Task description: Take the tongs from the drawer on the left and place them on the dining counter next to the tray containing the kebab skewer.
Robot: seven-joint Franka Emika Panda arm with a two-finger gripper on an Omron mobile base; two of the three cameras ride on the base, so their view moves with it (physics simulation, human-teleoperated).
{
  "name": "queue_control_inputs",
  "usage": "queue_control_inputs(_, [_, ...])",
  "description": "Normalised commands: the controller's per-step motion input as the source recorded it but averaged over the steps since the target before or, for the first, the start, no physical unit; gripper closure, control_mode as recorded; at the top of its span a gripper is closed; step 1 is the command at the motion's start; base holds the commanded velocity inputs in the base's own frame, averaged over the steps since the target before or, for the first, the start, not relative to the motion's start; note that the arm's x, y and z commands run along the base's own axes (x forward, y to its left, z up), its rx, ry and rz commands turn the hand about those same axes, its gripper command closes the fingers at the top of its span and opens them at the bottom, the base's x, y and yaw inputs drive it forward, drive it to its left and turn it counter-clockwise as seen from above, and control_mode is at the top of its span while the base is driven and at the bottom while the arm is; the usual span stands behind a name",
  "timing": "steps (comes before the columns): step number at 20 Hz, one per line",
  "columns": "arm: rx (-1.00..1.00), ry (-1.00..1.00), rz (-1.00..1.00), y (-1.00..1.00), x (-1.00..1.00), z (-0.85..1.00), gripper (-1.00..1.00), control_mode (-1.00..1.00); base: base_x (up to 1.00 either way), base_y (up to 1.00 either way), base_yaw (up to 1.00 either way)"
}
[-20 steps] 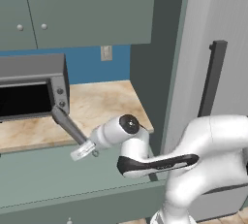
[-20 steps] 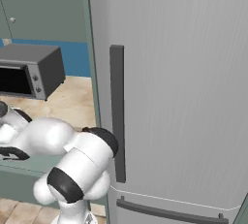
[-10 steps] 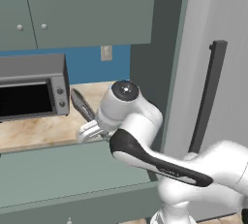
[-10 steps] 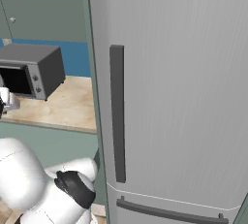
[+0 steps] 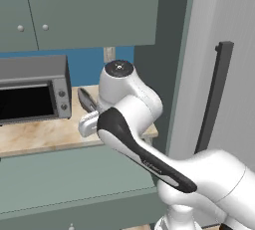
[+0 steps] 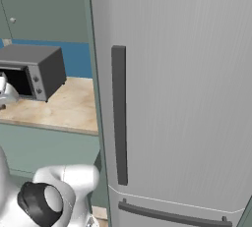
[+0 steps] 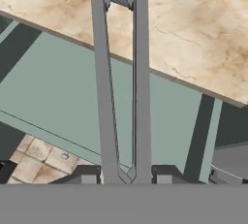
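Pincer (image 7: 124, 177) clamped on tongs (image 7: 121, 82), arms reaching over beige counter (image 7: 193, 43); toaster oven (image 5: 31, 88) nearby

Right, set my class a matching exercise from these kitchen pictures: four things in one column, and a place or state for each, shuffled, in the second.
Things:
1. tongs
2. toaster oven
3. fridge handle
4. tool

Places or states:
A. dark upright bar on the grey door
B. shut on the joined end of two metal arms
C. held up in the air, arms stretching out over the counter edge
D. standing on the beige counter below the wall cabinets

Pairs: 1-C, 2-D, 3-A, 4-B
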Motion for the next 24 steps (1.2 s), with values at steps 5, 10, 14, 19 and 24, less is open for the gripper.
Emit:
queue_control_inputs(5, [0.0,0.03,-0.02,-0.29,-0.08,-0.26,1.0,-1.0,0.0,0.0,0.0])
queue_control_inputs(10, [0.06,0.0,-0.05,-0.47,0.0,-0.05,1.0,-1.0,0.0,0.0,0.0])
queue_control_inputs(14, [0.07,-0.01,-0.02,-0.31,0.0,-0.04,1.0,-1.0,0.0,0.0,0.0])
queue_control_inputs(19, [0.0,0.0,0.0,0.0,0.0,0.0,1.0,-1.0,0.0,0.0,0.0])
queue_control_inputs(24, [0.0,0.0,0.0,-0.01,-0.09,-0.03,1.0,-1.0,0.0,0.0,0.0])
